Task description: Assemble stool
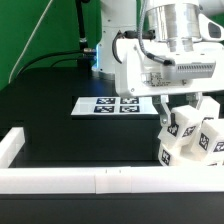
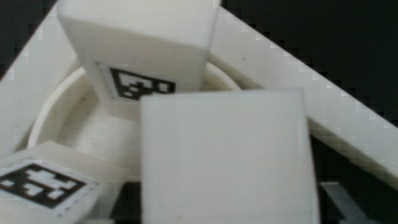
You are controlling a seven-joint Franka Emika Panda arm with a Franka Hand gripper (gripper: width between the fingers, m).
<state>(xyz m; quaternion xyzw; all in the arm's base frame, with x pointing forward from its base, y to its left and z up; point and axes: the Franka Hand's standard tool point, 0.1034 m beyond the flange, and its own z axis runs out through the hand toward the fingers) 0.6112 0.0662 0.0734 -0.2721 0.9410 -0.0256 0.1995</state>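
Note:
The stool parts are bunched at the exterior view's lower right, against the white rail. My gripper (image 1: 184, 108) reaches down from above and is shut on a white blocky leg (image 1: 186, 126), which is tilted. In the wrist view this held leg (image 2: 222, 150) fills the middle, with a grey fingertip near its lower right. A second leg (image 2: 134, 55) with a black-and-white tag stands just beyond it. A third leg (image 2: 39, 188) shows its tag at the edge. The round seat's curved rim (image 2: 68, 115) lies beneath them. In the exterior view the other two legs (image 1: 214, 136) (image 1: 170, 152) are to the right of the held one.
A long white rail (image 1: 90, 181) borders the table's front and turns up at the exterior view's left (image 1: 10, 146). The marker board (image 1: 110, 105) lies flat on the black table behind the parts. White rail strips (image 2: 294, 85) run diagonally beside the seat.

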